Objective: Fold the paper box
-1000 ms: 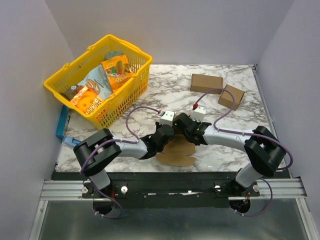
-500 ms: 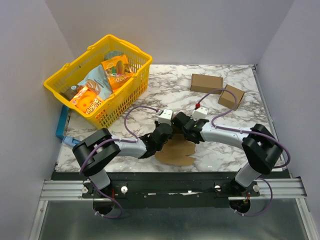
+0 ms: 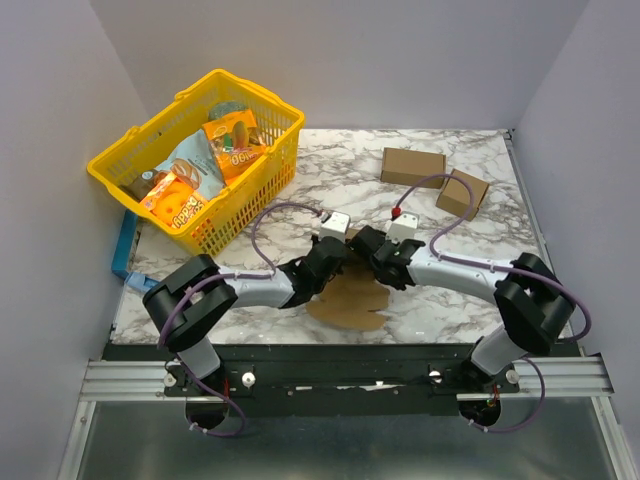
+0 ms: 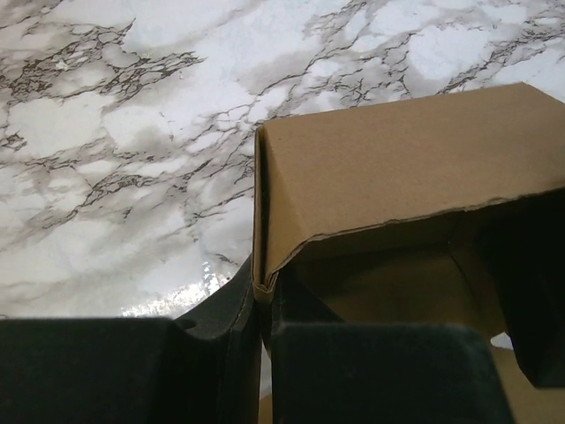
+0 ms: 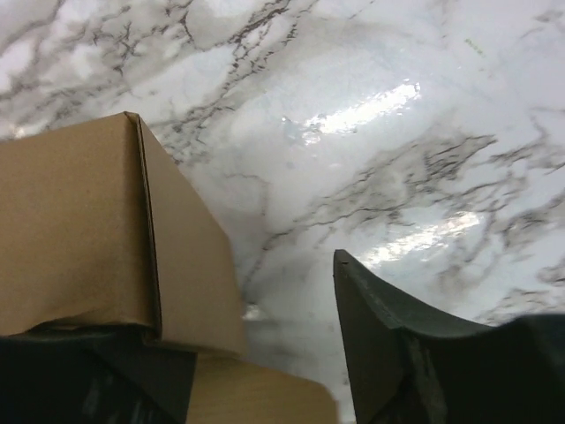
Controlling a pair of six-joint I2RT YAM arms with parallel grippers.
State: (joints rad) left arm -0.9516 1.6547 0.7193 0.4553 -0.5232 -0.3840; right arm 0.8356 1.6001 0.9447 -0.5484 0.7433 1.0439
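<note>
While the left gripper (image 4: 263, 305) pinches a raised wall of the paper box (image 4: 397, 168), the right gripper (image 5: 256, 327) stands wide, one finger by the box's corner and the other clear of it. The box lies right of the yellow basket (image 3: 228, 222), nearer the arms. Snack packs (image 3: 190, 180) fill the basket; their print looks too small to read. Two unmarked cuboids (image 3: 412, 166) sit right of the basket.
</note>
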